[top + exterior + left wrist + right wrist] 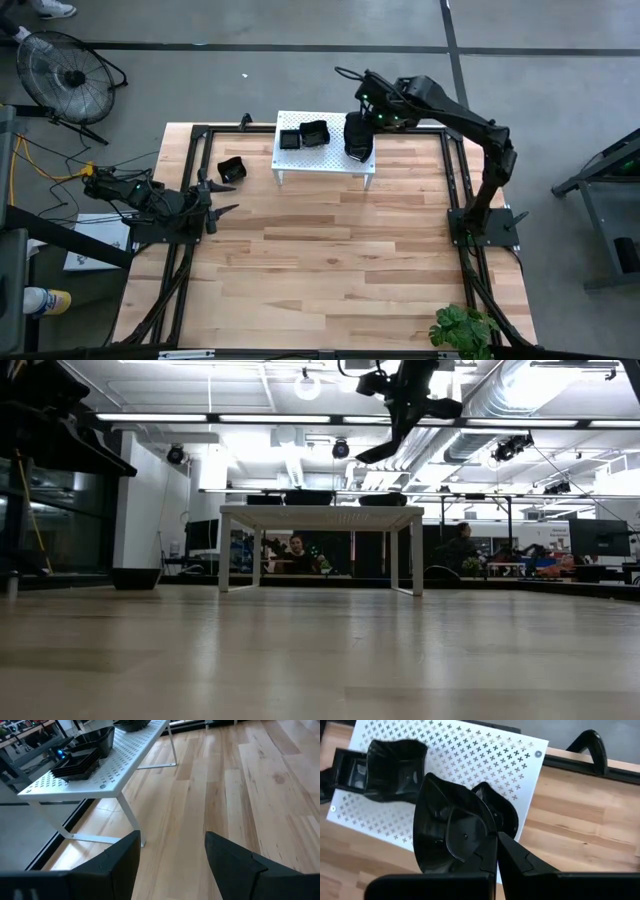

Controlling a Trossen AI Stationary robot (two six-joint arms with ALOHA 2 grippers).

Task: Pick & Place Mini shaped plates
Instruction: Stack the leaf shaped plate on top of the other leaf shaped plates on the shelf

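Note:
The mini shaped plates are glossy black dishes. A square stack point(290, 139) and a wavy-rimmed one point(314, 131) rest on the white perforated stand point(325, 158). A rounder one point(497, 815) lies at the stand's right end. One more plate point(232, 170) lies on the wooden table left of the stand. My right gripper point(492, 842) hovers above the stand's right end, shut on a rounded plate point(447, 832). My left gripper point(172, 855) waits open at the table's left side, with nothing between its fingers. My right gripper pinches the rounded plate by its rim point(487, 851), at the edge nearest the wrist. One finger point(520, 860) shows on each side of the rim. The fingers slant down from above. The plate hangs tilted on edge, clear of the stand and the plate below it.
A black metal frame point(200, 135) borders the table's left, far and right sides. A potted plant point(462, 328) stands at the near right corner. Bare wooden table top point(330, 260) stretches in front of the stand.

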